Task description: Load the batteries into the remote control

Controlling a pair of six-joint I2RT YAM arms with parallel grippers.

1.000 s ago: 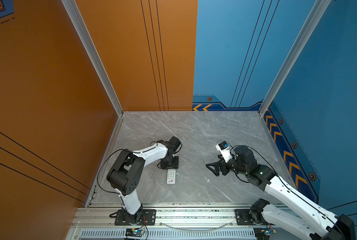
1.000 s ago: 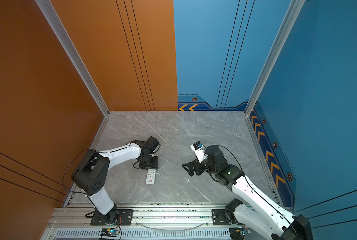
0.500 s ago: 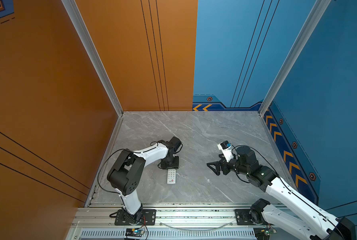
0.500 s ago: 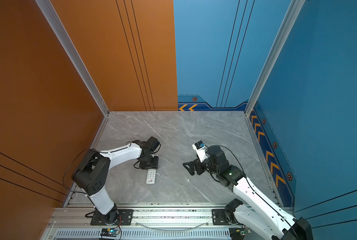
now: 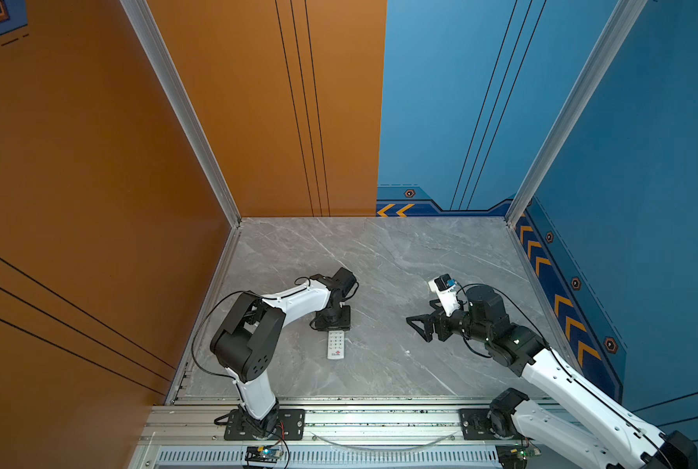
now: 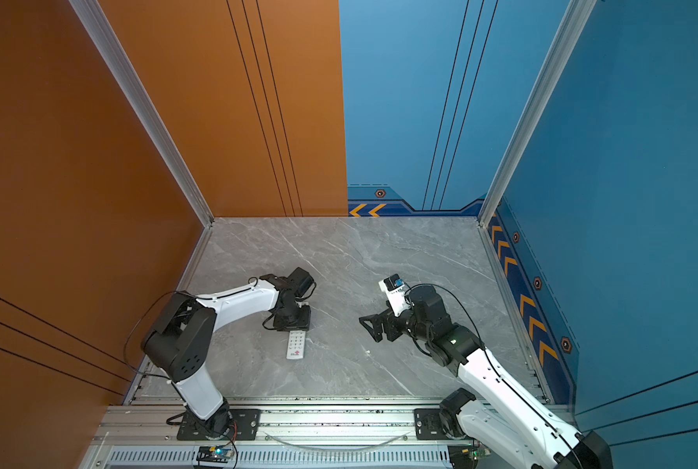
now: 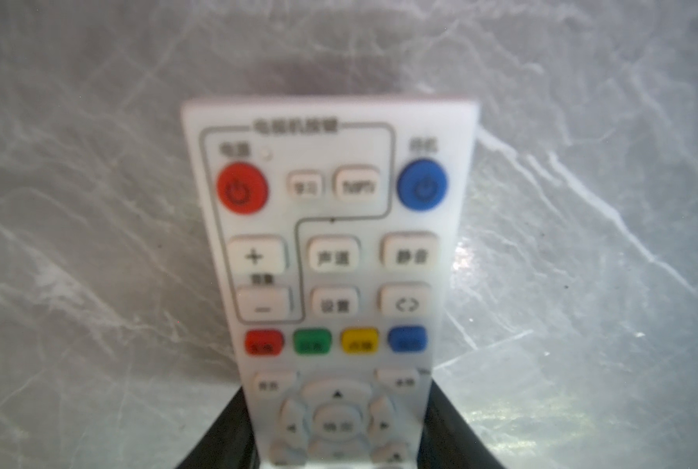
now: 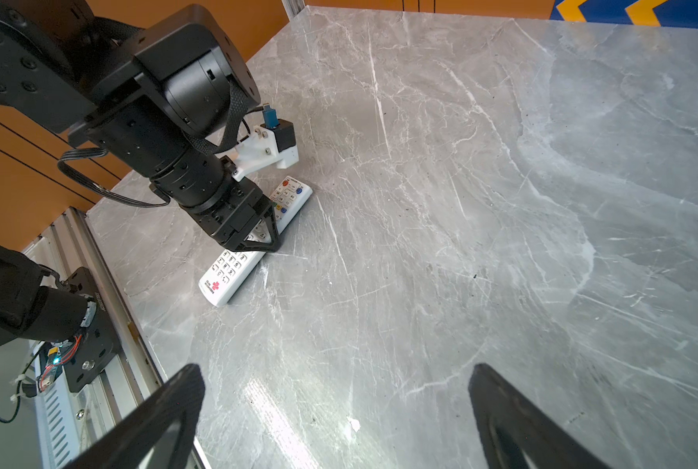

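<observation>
Though a second has passed, little has shifted on the grey marble table (image 5: 379, 260); left arm (image 5: 298, 298) and right arm (image 5: 562, 377) keep their earlier poses. Right gripper (image 5: 417, 329) hovers over bare stone right of centre, jaws spread wide, nothing between them. Left gripper (image 8: 251, 243) stands over the remote control (image 5: 336, 345), one finger (image 8: 268, 233) down each long side; pinching or just clear, cannot tell. Remote lies flat, buttons up, left of centre, same spot as before; red-logo end toward the front rail (image 5: 359, 418).
</observation>
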